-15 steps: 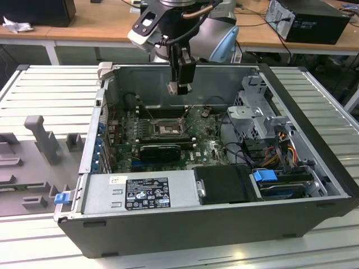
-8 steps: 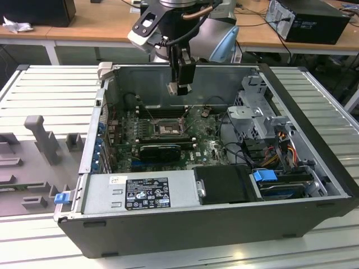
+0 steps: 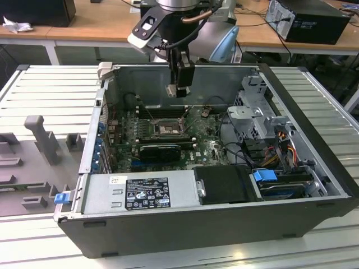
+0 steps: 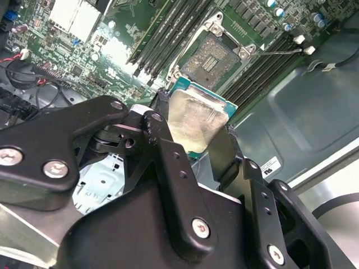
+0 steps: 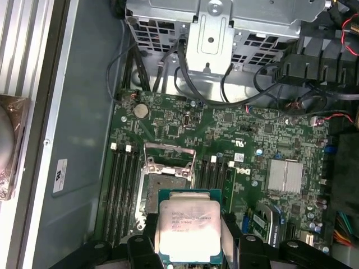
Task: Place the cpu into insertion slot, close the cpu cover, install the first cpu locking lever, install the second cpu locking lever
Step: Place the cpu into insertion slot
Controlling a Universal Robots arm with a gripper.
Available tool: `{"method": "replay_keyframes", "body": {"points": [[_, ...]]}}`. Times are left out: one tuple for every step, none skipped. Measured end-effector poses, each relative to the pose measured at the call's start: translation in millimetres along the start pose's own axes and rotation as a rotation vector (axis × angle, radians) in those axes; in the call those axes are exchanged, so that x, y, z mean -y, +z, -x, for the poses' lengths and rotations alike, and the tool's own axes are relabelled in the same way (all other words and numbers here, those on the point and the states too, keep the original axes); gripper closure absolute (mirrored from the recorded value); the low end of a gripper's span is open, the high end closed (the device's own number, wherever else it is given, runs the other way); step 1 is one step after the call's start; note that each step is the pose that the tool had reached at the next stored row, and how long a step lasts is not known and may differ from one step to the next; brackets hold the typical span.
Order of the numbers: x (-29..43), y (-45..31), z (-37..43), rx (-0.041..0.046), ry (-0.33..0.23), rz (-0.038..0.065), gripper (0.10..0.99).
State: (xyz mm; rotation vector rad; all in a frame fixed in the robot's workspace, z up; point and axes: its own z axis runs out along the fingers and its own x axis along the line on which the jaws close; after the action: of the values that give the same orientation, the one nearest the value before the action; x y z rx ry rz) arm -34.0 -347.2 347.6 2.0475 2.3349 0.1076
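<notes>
A ribbed pale grey metal bench [image 3: 45, 89] carries a large dark grey computer case [image 3: 303, 168] lying on its side with its panel off. In the exterior view, light wooden desks [image 3: 101, 22] run along twelve o'clock. A black computer tower [image 3: 308, 19] stands on them at one o'clock. A grey moulded plastic fixture [image 3: 39, 140] lies on the bench at nine o'clock of the case. Inside the case, a green circuit board [image 3: 210, 148] covers the floor. A silver power supply box with a black label [image 3: 140, 193] sits at six o'clock of the board, and a bare steel drive cage [image 3: 255, 106] at three o'clock.

The silver and black robot arm [image 3: 174, 17] comes down from twelve o'clock with its wrist pointing down into the case. The black pincer [image 3: 179, 89] hangs above the board near the case's far wall.

Its two black fingers [image 4: 224, 148] pinch a small flat square chip with a pale silver-grey metal top, the cpu [image 5: 189, 230], by opposite edges. The metal top faces the first wrist camera. The cpu is in the air, apart from the board.

The square black-framed insertion slot [image 5: 166, 193] with its grey pin field lies open and unfilled on the board. In the exterior view it is at six o'clock of the pincer and lower down. In the first wrist view the held cpu overlaps the slot's near edge. The thin silvery metal cpu cover [image 5: 169, 158] stands swung up at the slot's side away from the pincer.
</notes>
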Motion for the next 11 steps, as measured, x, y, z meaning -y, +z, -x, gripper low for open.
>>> {"method": "replay_keyframes", "body": {"points": [[0.1, 0.5, 0.0, -0.0003, 0.0, -0.001, 0.561], [0.1, 0.9, 0.0, -0.0003, 0.0, -0.002, 0.561], [0.1, 1.6, 0.0, -0.0005, 0.001, -0.004, 0.561], [0.2, 2.0, 0.0, -0.0006, 0.001, -0.005, 0.561], [0.2, 2.2, 0.0, -0.0007, 0.001, -0.006, 0.561], [0.2, 2.4, 0.0, -0.0008, 0.001, -0.006, 0.561], [0.2, 2.6, 0.0, -0.0009, 0.001, -0.007, 0.561], [0.3, 3.0, 0.1, -0.001, 0.001, -0.008, 0.561], [0.3, 3.3, 0.1, -0.0011, 0.001, -0.009, 0.561], [0.3, 3.6, 0.1, -0.0012, 0.001, -0.009, 0.561], [0.3, 3.7, 0.1, -0.0013, 0.001, -0.01, 0.561]]}}
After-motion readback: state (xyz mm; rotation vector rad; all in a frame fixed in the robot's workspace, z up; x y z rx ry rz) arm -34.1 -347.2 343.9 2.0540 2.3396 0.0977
